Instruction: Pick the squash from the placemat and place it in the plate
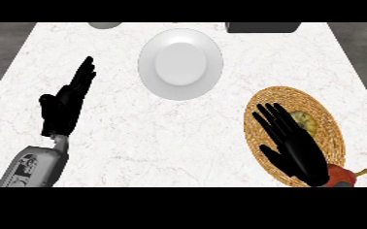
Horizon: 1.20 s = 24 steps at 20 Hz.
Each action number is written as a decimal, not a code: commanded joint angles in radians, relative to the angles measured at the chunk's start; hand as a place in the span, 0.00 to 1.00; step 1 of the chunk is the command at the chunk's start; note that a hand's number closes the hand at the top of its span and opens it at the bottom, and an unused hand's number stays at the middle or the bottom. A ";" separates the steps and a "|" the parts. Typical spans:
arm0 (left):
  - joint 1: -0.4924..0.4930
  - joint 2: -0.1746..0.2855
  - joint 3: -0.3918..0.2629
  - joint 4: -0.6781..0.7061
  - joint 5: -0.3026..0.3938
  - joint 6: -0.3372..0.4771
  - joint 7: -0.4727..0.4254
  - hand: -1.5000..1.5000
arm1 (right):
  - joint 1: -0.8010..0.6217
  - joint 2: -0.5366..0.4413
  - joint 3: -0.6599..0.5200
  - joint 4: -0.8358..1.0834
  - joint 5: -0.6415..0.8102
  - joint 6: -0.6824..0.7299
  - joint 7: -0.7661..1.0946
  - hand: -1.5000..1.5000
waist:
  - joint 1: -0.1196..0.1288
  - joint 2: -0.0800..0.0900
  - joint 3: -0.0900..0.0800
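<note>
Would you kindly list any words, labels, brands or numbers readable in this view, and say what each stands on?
No readable text anywhere.
The plate, placemat and squash carry no lettering.
Dark marks on the left forearm are too blurred to read.

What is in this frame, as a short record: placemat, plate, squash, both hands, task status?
placemat: round, woven, at the counter's right
plate: white, bare, left of and beyond the placemat
right hand: open, fingers straight, over the placemat
squash: yellowish, on the placemat, partly hidden by the right hand; contact unclear
left hand: open, resting at left, fingers up
task status: squash not yet on plate
</note>
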 commanded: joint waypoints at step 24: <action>-0.046 -0.037 0.054 -0.051 -0.049 -0.063 0.092 0.50 | -0.037 0.106 -0.099 -0.435 0.436 1.074 0.660 0.00 | 0.019 0.004 0.006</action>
